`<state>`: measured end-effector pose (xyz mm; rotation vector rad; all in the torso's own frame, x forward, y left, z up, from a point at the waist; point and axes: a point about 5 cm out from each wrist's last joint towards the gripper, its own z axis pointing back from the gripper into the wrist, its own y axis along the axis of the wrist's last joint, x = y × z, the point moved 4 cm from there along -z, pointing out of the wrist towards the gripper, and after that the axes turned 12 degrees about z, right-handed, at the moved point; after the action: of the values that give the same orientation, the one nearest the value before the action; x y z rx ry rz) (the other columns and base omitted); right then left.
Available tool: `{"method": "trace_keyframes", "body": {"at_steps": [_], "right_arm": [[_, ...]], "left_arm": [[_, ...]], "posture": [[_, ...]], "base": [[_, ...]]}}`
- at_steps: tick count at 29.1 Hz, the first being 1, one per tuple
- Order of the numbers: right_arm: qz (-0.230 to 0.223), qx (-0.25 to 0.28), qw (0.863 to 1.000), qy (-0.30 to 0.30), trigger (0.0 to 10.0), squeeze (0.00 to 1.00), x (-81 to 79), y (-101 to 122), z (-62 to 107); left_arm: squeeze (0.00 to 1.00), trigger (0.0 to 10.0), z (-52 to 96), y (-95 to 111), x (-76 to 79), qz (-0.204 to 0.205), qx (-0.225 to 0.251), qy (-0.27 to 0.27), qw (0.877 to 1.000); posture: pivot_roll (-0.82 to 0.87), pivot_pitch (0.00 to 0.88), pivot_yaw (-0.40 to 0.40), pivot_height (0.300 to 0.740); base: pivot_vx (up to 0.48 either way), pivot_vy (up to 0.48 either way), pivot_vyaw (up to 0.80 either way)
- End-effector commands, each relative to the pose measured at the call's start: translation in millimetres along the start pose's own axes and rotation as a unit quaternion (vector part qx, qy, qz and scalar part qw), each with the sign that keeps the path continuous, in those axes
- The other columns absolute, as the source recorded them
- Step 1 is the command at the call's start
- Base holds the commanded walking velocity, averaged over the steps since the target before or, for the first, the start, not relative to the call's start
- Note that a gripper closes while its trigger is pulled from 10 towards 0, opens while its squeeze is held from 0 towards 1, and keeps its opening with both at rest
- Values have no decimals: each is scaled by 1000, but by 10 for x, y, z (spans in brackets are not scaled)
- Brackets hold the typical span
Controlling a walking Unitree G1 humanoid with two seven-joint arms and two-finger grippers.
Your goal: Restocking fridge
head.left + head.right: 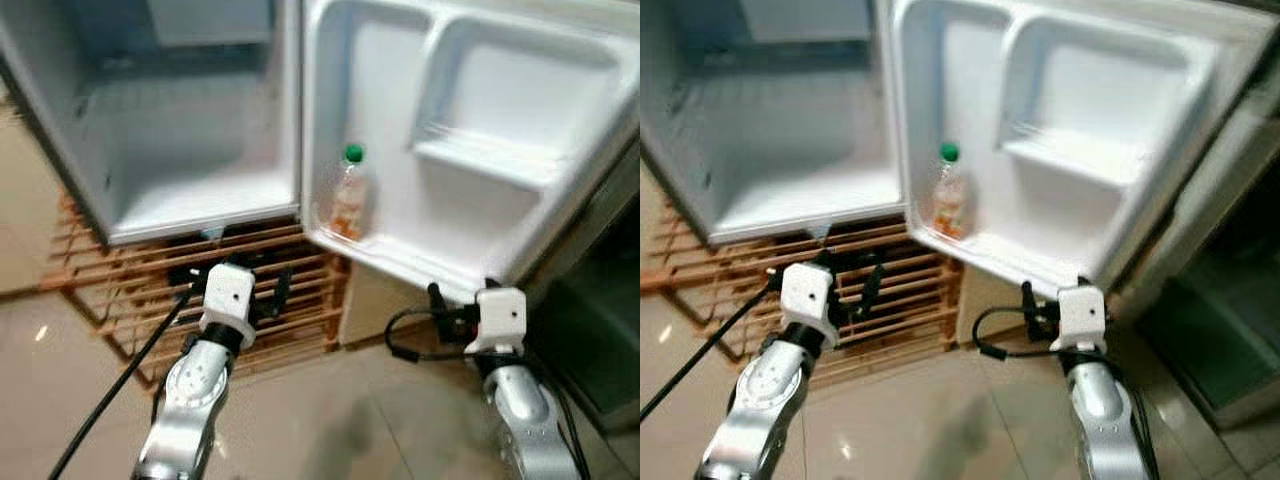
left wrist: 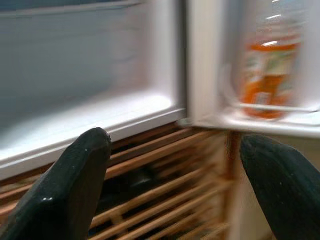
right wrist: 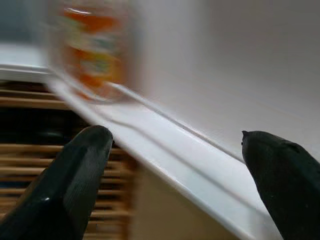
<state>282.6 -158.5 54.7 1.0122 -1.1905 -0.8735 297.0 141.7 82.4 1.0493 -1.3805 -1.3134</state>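
1. Your left gripper (image 2: pixel 175 185) is wide open and empty. It sits low, just below the front lip of the fridge (image 1: pixel 190 215), over the wooden rack (image 1: pixel 290 300).
2. Your right gripper (image 3: pixel 175 185) is also wide open and empty, just under the bottom edge of the open door (image 1: pixel 470 150).
3. The bottle (image 1: pixel 348 195) stands upright in the door's lower shelf, above and between both grippers and closer to the left one. It is the only item in sight; the fridge shelf ahead of the left gripper looks bare.
4. Risk: raise the right gripper straight up and the fingers likely hit the door's underside. That could swing the door and topple the bottle.
5. Risk: reach for the bottle with the left gripper and the door's edge is in the way. You could clip it, or knock the bottle sideways off the low shelf rail.
6. Risk: a cable (image 1: pixel 130 375) trails off the left arm and another loops by the right wrist (image 1: pixel 405 335). Either could snag on the rack slats or a door corner if you swing wide.
7. Both wrist views are blurred, so judging finger clearance from them is unreliable. Slow down before closing in.
8. No new stock is in hand, so the restock step looks not yet started.
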Motion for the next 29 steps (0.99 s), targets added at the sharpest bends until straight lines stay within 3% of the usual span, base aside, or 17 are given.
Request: {"method": "trace_keyframes", "body": {"at_steps": [1, 3, 5, 7, 8, 9, 11, 17, 22, 24, 26, 29], "right_arm": [[14, -26, 999, 25, 10000, 0, -27, -153, 85], [31, -79, 996, 42, 10000, 0, -39, -402, 180], [60, -169, 983, 26, 10000, 0, 105, -795, 340], [62, -182, 981, 22, 10000, 0, 129, -848, 367], [83, -244, 966, -19, 10000, 0, 332, -1072, 466], [83, -244, 966, -19, 10000, 0, 332, -1072, 466], [100, -328, 934, -97, 10000, 0, 747, -1342, 630], [110, -354, 921, -124, 10000, 0, 989, -1394, 650], [105, -371, 918, -92, 10000, 0, 984, -1482, 677], [106, -378, 913, -111, 10000, 0, 1055, -1498, 689], [112, -378, 907, -150, 10000, 0, 1221, -1458, 659], [131, -364, 902, -191, 10000, 0, 1431, -1342, 567]], "left_arm": [[0, 10000, -47, 44, 64, 10, 14, -9, 1000], [0, 10000, -77, 16, 16, 1, 6, 0, 1000], [0, 10000, -106, -57, -56, 5, -10, 12, 1000], [0, 10000, -109, -68, -66, 6, -13, 13, 1000], [0, 10000, -127, -103, -113, 8, -22, 22, 999], [0, 10000, -127, -103, -113, 8, -22, 22, 999], [0, 10000, -176, -117, -143, 6, -29, 24, 999], [0, 10000, -187, -182, -132, 4, -43, 21, 999], [0, 10000, -150, -314, -144, 1, -62, 23, 998], [0, 10000, -139, -358, -159, 0, -70, 25, 997], [0, 10000, -93, -495, -187, -15, -98, 25, 995], [0, 10000, 48, -846, -270, -45, -177, 28, 983]], "posture": [[-147, 0, -11, 740], [-147, 0, -10, 740], [-151, 0, -7, 740], [-151, 0, -7, 740], [-158, 0, 0, 740], [-158, 0, 0, 740], [-161, 0, 8, 740], [-164, 0, 10, 740], [-162, 0, 0, 740], [-158, 0, 1, 740], [-154, 0, 9, 740], [-153, 0, 12, 740]], "base": [[240, -364, 800], [0, 0, 0], [0, 0, 0], [0, 0, 0], [0, 0, 0], [0, 0, 0], [0, 0, 0], [0, 0, 0], [0, 0, 0], [0, 0, 0], [0, 0, 0], [0, 0, 0]]}}
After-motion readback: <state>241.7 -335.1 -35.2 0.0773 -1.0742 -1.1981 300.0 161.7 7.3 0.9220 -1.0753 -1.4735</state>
